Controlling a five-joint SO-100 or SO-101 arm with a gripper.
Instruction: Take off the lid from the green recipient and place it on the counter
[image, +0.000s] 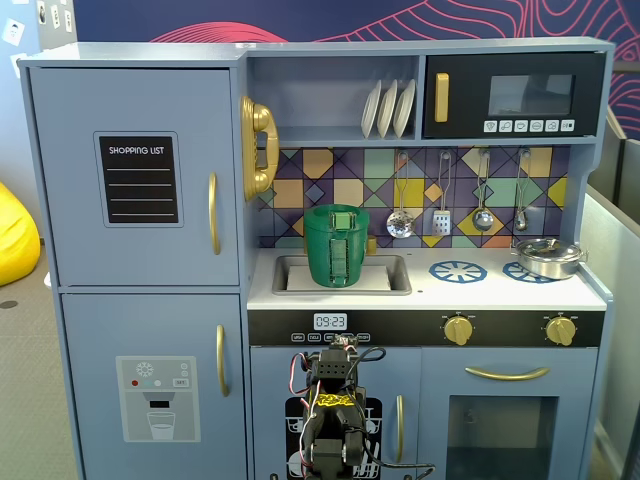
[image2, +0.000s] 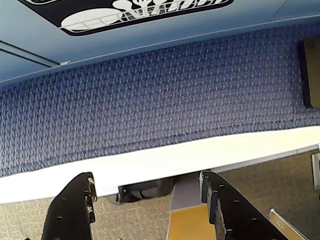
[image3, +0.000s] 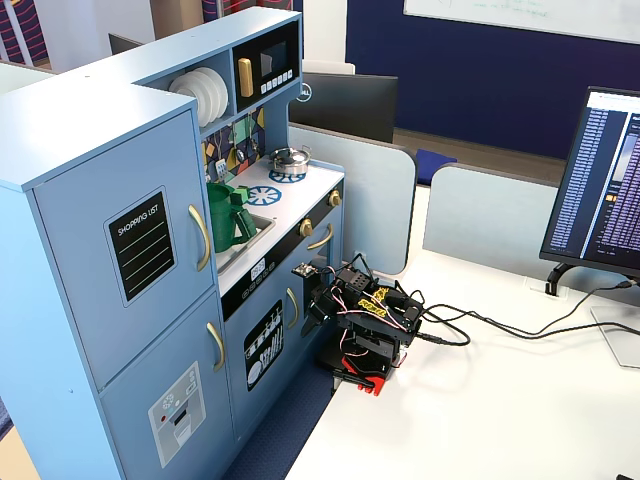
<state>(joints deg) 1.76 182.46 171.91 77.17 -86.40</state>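
Green plastic, glossy and slightly tapered, makes up the green recipient (image: 337, 245), which stands in the recessed sink (image: 385, 277) at the centre of a fixed view, a ribbed handle strip running down its front. The lid (image: 336, 210) sits on its mouth as a flat green rim (its tab is too small to make out). In a fixed view taken from the side, the recipient (image3: 226, 217) shows at centre left, partly cut off by the fridge cabinet (image3: 120, 250). The counter (image: 480, 285) is smooth white, printed with blue burner circles (image: 457, 271), and a small shiny steel pot (image: 548, 257) rests on the right one, hiding most of it.

Low in that frontal frame the arm (image: 333, 420) is a tangle of black parts and wires, cut off by the bottom edge. In the wrist view the gripper (image2: 147, 197) enters from the lower edge, its two matte black fingers (image2: 72, 207) well apart with nothing between them, over woven blue carpet (image2: 160, 95) and a white table edge (image2: 150, 165). The lower fingers run out of frame.
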